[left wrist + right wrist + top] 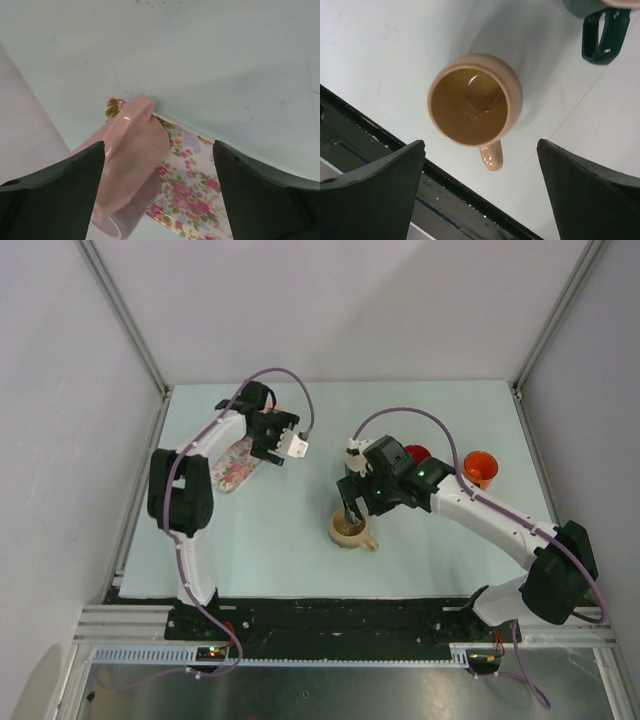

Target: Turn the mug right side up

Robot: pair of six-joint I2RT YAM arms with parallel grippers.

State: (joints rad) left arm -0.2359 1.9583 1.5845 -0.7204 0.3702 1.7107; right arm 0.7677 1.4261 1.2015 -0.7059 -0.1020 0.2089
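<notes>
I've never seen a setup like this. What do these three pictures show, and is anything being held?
Two robot arms are bolted to a table, each ending in a two-finger gripper. The wide picture looks down from above; the other two come from cameras on the wrists, so the dark wedges there are the gripper's own parts. The right gripper is open above a tan mug standing mouth up. The left gripper is open over a pink mug, apparently lying on its side on a flowered mat. A red cup and an orange cup stand further back. Nothing is held.
</notes>
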